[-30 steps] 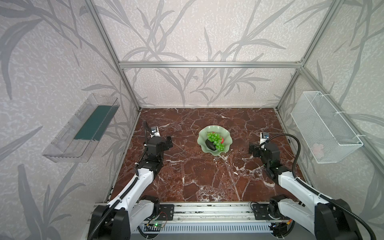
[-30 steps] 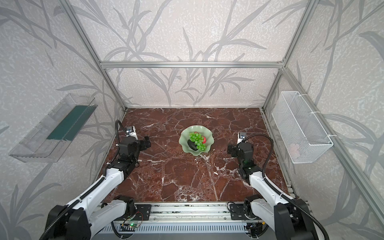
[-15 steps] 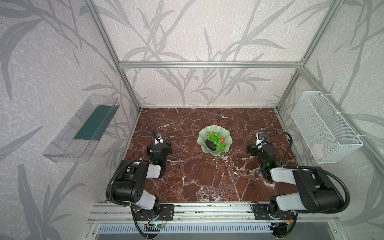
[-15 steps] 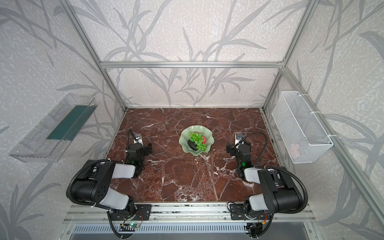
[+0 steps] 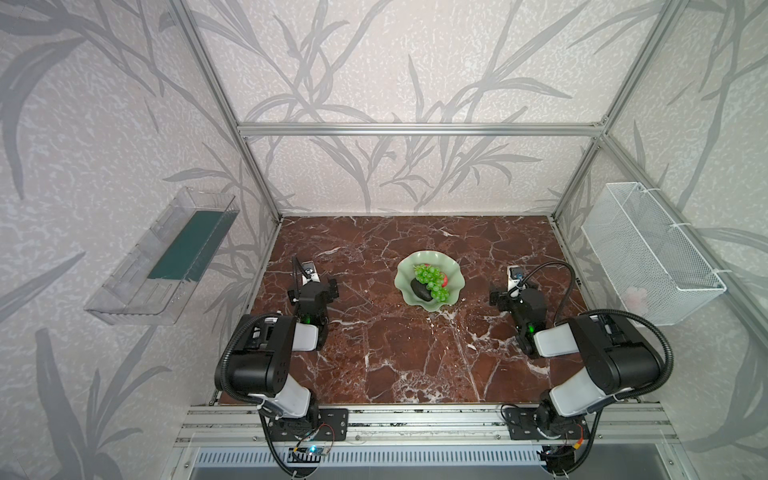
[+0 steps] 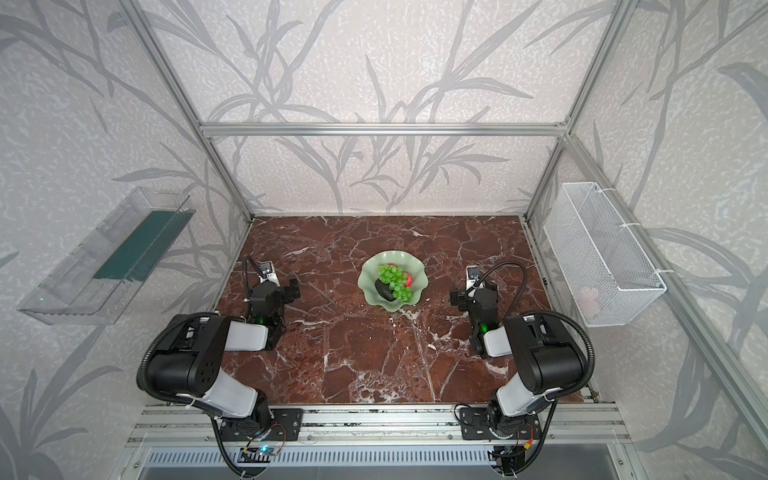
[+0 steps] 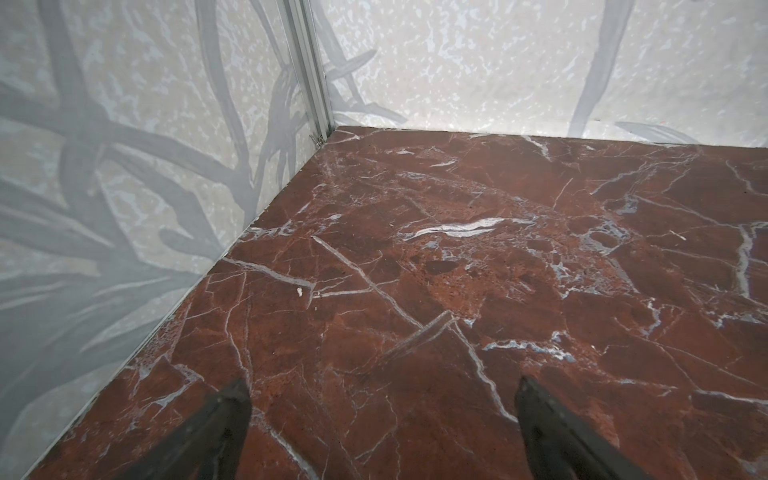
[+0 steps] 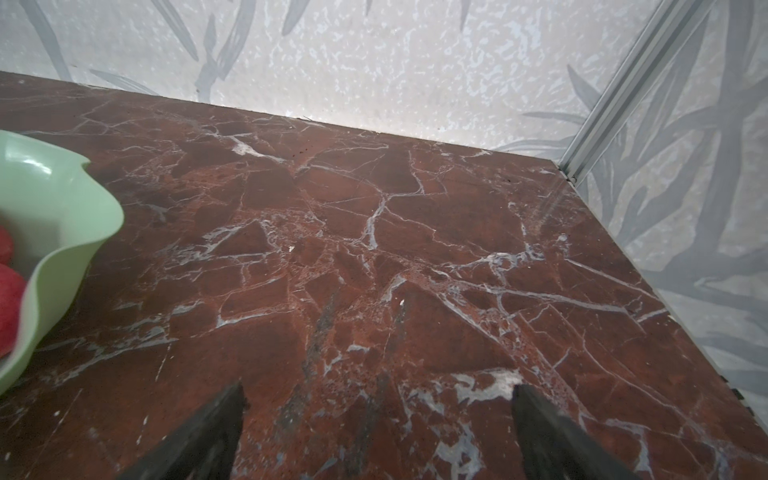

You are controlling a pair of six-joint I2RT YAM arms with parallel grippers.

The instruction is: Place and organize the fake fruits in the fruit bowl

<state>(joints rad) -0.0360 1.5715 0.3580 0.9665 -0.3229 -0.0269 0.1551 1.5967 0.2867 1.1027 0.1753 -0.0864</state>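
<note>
The pale green fruit bowl (image 5: 402,286) (image 6: 366,286) stands mid-table in both top views. In it lie the fake fruits: green grapes (image 5: 432,279) (image 6: 395,282), a dark avocado (image 5: 420,292) (image 6: 384,291) and a red apple (image 5: 445,281) (image 6: 409,279). The right wrist view catches the bowl's wavy rim (image 8: 70,232) and two red apples (image 8: 7,307) inside. My left gripper (image 5: 321,287) (image 6: 283,291) (image 7: 382,384) hangs open over bare marble, left of the bowl. My right gripper (image 5: 503,297) (image 6: 467,300) (image 8: 379,388) is open and empty, right of the bowl.
A clear plastic tray (image 5: 166,257) hangs on the left wall and a white wire basket (image 5: 648,253) on the right wall. Each gripper is near a side wall and a corner post (image 7: 311,70) (image 8: 602,99). Both arms' elbows stand folded above the front rail.
Both arms have folded back, with their elbows raised over the front rail. The grippers stay open near the same spots. The bowl and fruits have not moved.
</note>
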